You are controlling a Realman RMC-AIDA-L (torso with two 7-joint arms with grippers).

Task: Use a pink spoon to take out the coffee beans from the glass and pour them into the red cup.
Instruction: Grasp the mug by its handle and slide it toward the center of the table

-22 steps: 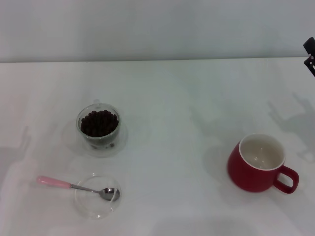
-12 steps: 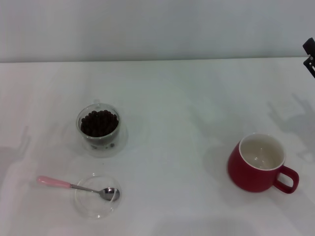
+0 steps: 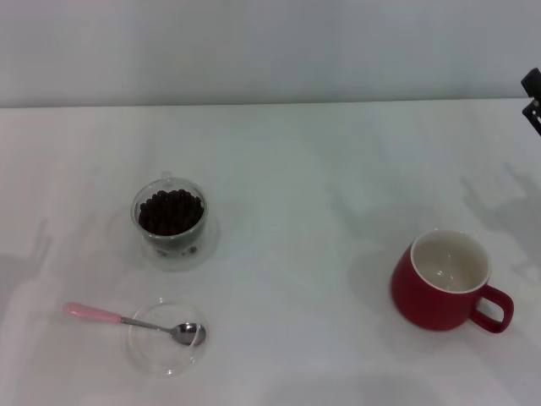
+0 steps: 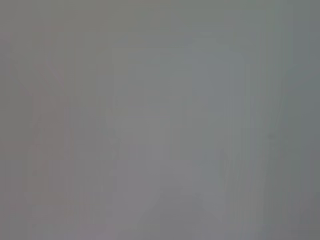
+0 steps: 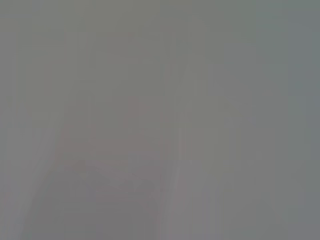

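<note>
Glass [image 3: 170, 222]: left of centre on the white table [image 3: 304, 169], upright, standing on what looks like a clear saucer, though hard to be sure through the glare.
Coffee beans [image 3: 170, 211]: filling the glass close to its rim, dark and heaped.
Pink spoon [image 3: 135, 322]: near-left, nearer than the glass; silver bowl lying inside a shallow clear dish [image 3: 166, 347], pink handle reaching out over the dish rim to the left.
Red cup [image 3: 450, 281]: near-right, well apart from glass and spoon; upright, white inside showing, loop handle turned to the right and nearer side.
Right gripper [image 3: 532, 100]: only a dark sliver at the far right edge, high above the table and far from the cup; spread open.
Left gripper: nowhere in the head view.
Wrist views: both a flat grey blur, nothing to make out.
Shadows: faint arm-like shapes on the table at far right and far left.
</note>
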